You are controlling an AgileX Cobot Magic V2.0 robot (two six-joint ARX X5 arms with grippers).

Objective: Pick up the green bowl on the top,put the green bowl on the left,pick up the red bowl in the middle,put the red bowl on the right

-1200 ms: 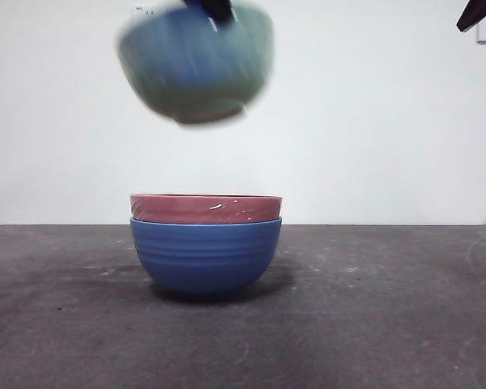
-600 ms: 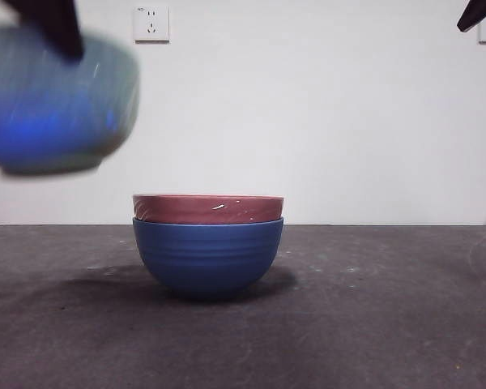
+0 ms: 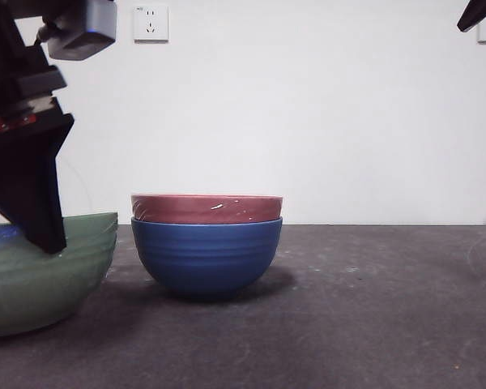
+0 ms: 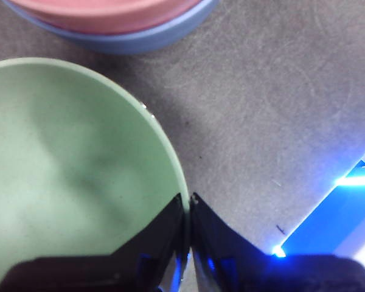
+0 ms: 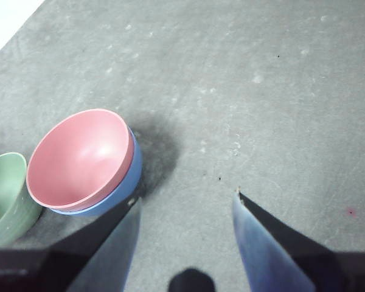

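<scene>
One left hand clamped on rim of ribbed sage-green bowl resting on dark surface, beside pinkish-red bowl nested in blue bowl, right hand spread wide above.

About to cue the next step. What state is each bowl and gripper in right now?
green bowl: upright on the table, left of the stack, rim pinched by the left gripper.
red bowl: nested in the blue bowl, untouched.
blue bowl: upright on the table.
right gripper: open, holding nothing.
</scene>
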